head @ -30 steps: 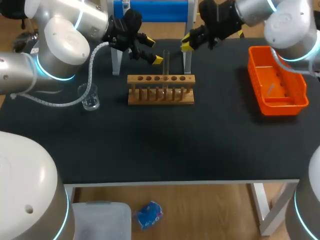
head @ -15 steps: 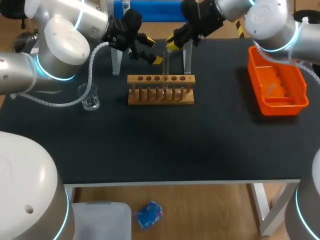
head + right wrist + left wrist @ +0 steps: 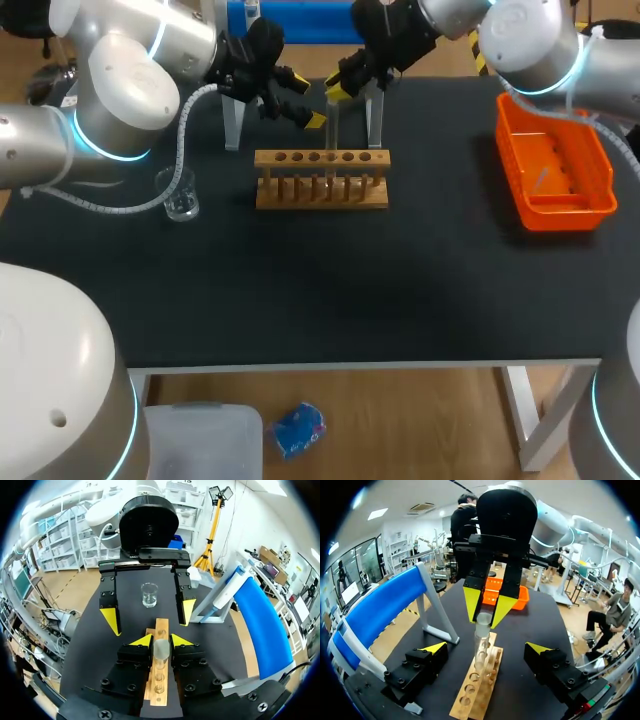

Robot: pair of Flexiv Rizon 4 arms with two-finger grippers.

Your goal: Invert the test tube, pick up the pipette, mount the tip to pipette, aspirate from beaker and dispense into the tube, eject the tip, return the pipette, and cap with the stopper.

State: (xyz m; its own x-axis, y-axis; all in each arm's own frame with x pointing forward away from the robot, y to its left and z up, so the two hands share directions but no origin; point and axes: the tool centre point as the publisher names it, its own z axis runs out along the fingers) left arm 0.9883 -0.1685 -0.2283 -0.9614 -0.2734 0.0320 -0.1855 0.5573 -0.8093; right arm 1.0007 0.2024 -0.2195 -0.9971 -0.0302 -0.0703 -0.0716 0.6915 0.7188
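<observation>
Test tube (image 3: 161, 649): upright in the wooden rack (image 3: 321, 180), in a hole near the rack's middle, with its upper end standing clear above the top bar.

Right gripper (image 3: 340, 88): comes down on the tube from above. Its fingers are drawn nearly together, one yellow tip on each side of the stopper at the tube's upper end. In the right wrist view both fingers appear to touch the stopper, so we log the stopper as gripped. We judge the hold is high because the stopper goes in at that end.

Left gripper (image 3: 300, 108): spread wide and empty, facing the tube just beside the rack. We take it to be waiting.

Beaker (image 3: 179, 193): on the table well apart from the rack, out of the way.

Step in hand, by our reading: the capping, the last step of the task.
</observation>
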